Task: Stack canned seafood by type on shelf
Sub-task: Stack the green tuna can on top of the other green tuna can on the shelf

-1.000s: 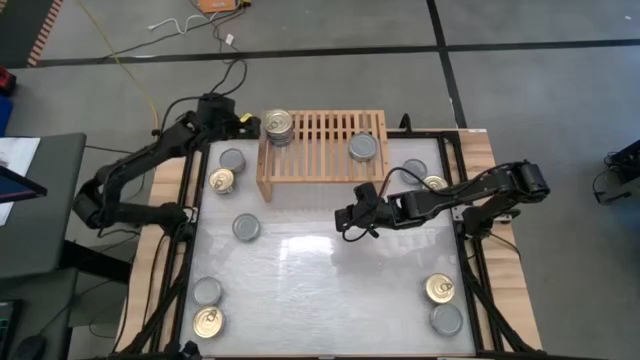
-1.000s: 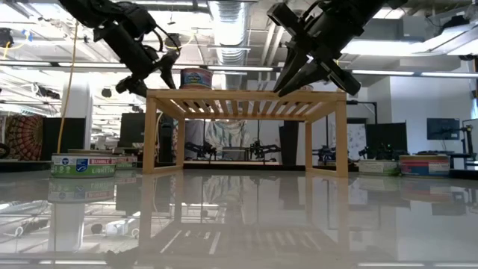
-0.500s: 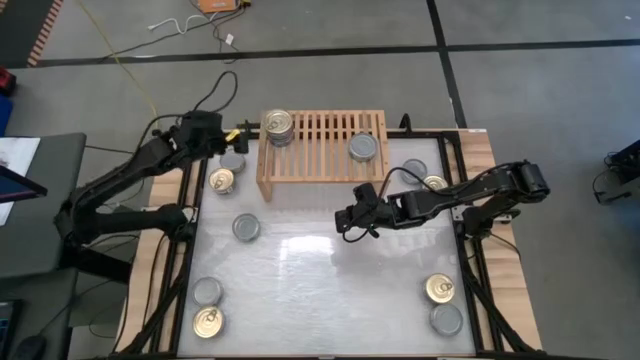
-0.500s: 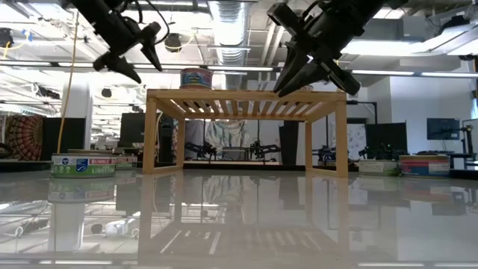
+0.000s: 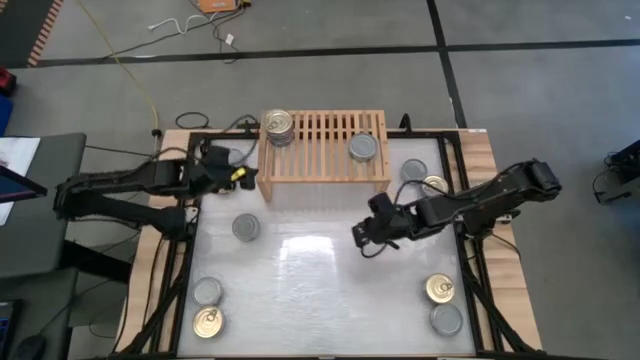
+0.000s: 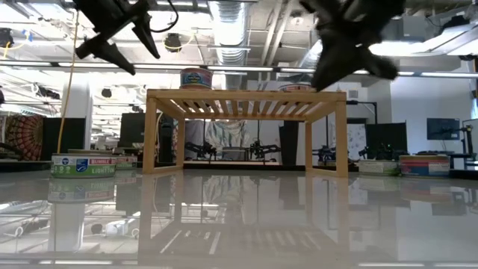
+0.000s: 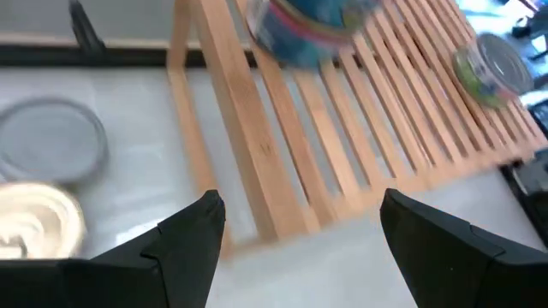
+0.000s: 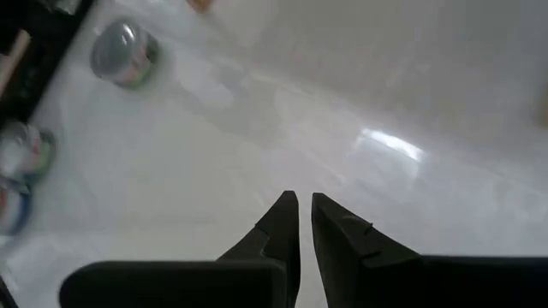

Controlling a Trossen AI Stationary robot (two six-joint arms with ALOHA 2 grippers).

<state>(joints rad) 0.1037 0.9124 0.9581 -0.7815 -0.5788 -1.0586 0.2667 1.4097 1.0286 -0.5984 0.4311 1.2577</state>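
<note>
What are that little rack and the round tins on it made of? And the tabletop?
The shelf looks like pale unfinished wood: visible grain, slatted top. The tins, such as the stacked ones and the single grey-topped one, look like metal with shiny lids and printed paper or painted sides. The table seems a glossy white sheet, since it mirrors the rack.

A yellow cable [image 5: 128,75] trails over the grey floor [image 5: 520,25] (crossed by dark tape lines [image 5: 300,55]).

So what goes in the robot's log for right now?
left fingers: open, beside shelf | right fingers: shut, empty, above table | shelf: three cans
</note>
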